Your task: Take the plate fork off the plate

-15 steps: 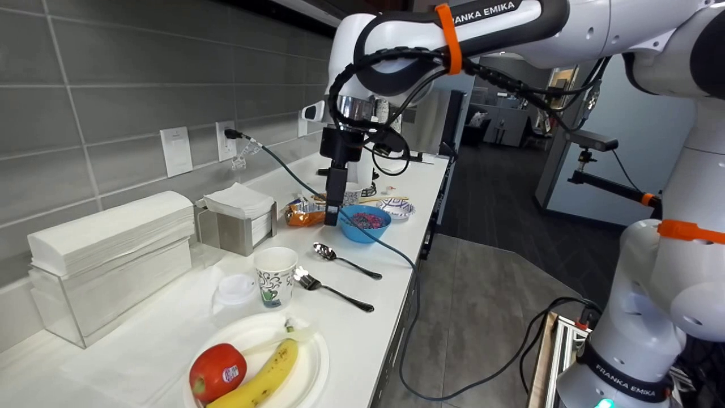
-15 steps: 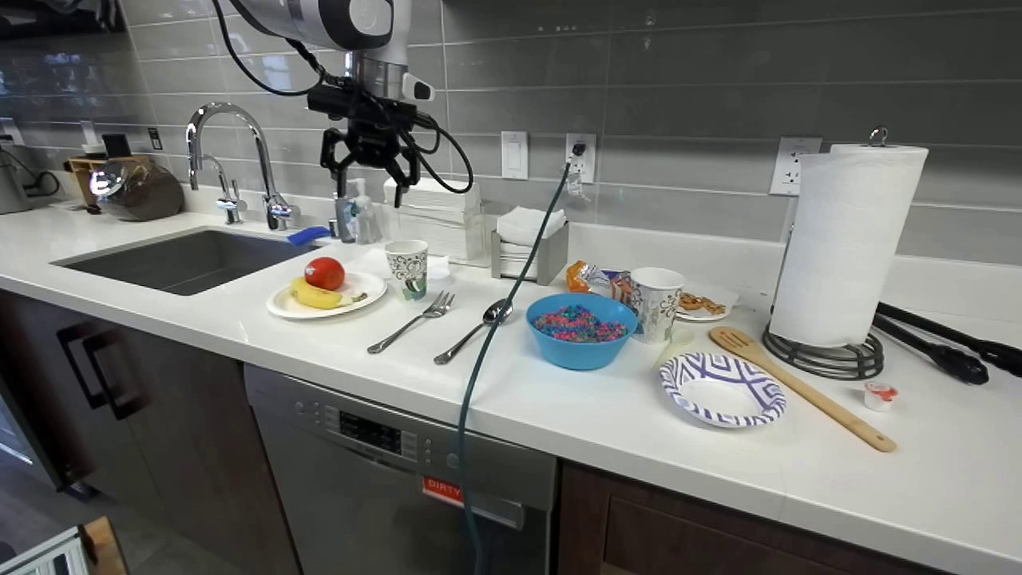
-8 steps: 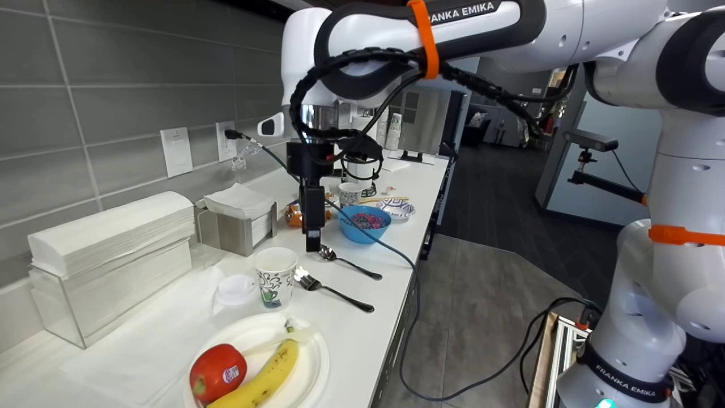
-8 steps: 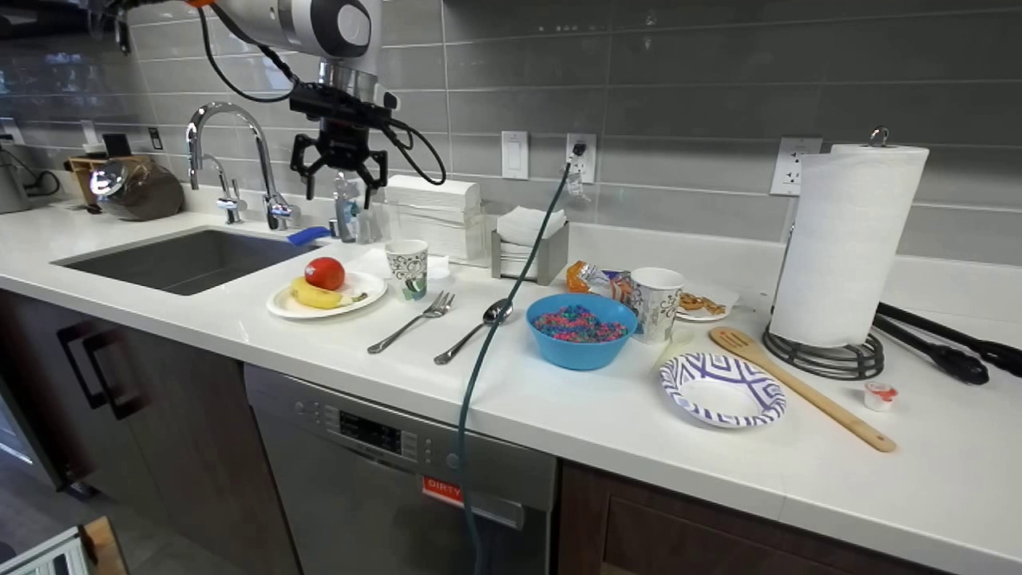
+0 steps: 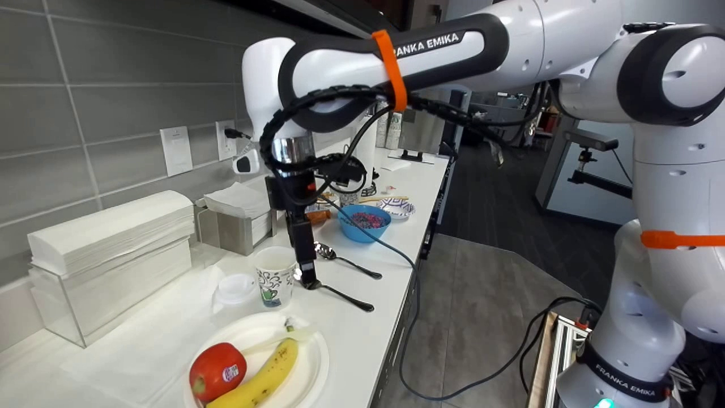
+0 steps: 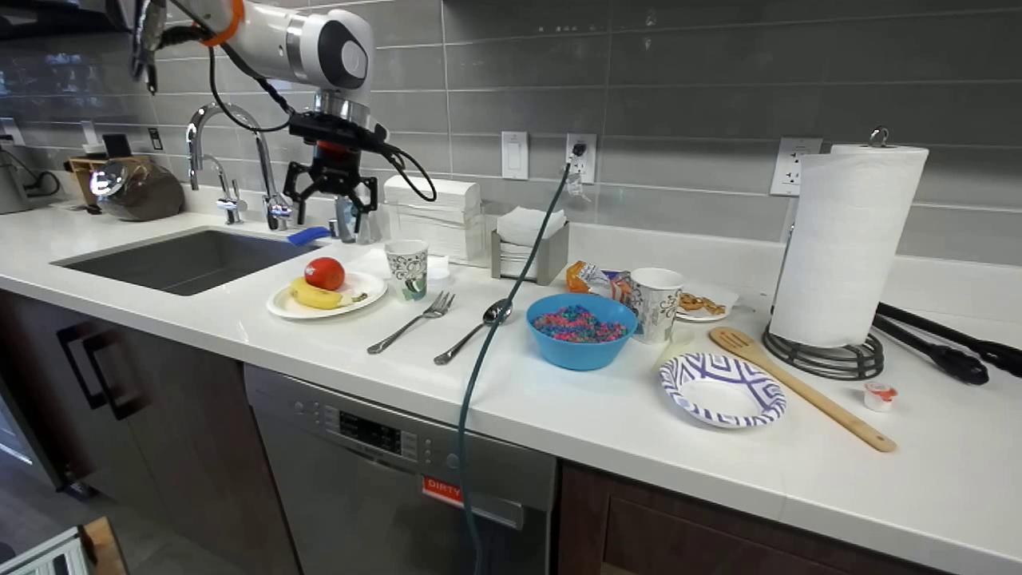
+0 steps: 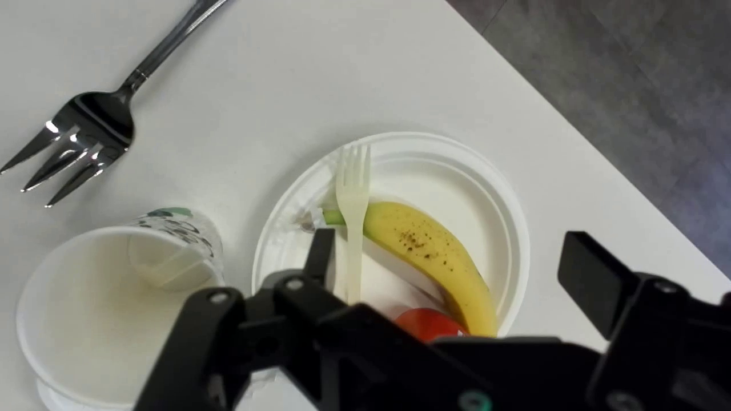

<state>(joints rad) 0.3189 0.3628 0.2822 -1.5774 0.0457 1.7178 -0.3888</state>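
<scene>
The plate fork is a slim pale off-white fork here, not silver. In the wrist view it lies on the white plate, across the banana's stem, tines over the rim. Part of its handle end is hidden by my gripper. The plate shows in both exterior views; the fork is hard to make out there. My gripper is open with nothing between its fingers. It hangs above the counter in both exterior views, apart from the plate.
A banana and a red round fruit share the plate. A paper cup stands close beside it. A metal fork, a spoon, a blue bowl and a hanging cable are farther along.
My gripper has moved along the counter toward the plate, and it is lower in the last half second. It stays open. The objects have not moved.
</scene>
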